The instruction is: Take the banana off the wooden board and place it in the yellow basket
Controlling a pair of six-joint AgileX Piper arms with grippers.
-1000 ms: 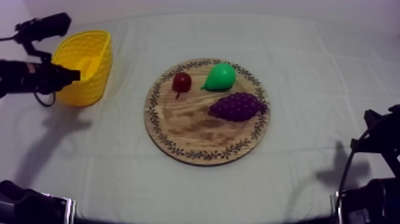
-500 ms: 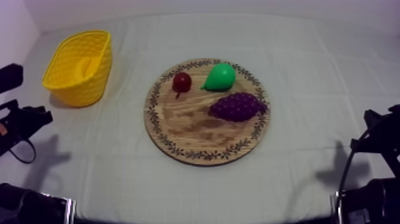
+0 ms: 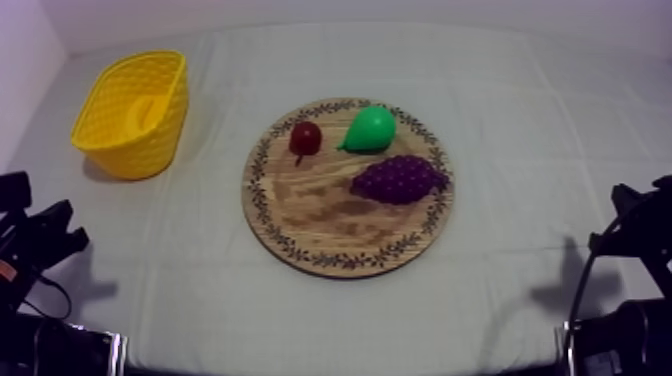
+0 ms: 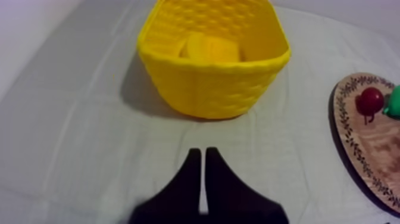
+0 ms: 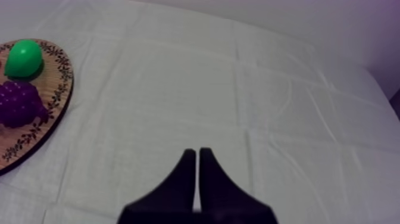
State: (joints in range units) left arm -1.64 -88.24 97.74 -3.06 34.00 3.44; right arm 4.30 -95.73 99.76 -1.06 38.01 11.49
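Now, from above, the left arm (image 3: 35, 245) has drawn back from the yellow basket (image 3: 140, 150) to the table (image 3: 500, 100) edge; the banana (image 3: 150, 110) lies inside, so the task looks done; the round wooden board (image 3: 320, 215) holds pear (image 3: 371, 129), grapes (image 3: 398, 179) and small red fruit (image 3: 305, 137). Left wrist: smooth banana within woven plastic walls; left jaws pressed together, empty. Right wrist: right jaws likewise, over creased cloth (image 5: 238, 89).

A round wooden board (image 3: 320, 212) with a leafy patterned rim lies flat. Well apart from the board, off to its left and farther back, a yellow lattice basket (image 3: 135, 158) stands upright, open at the top. The banana (image 4: 212, 47) lies inside it, yellow against the yellow walls.
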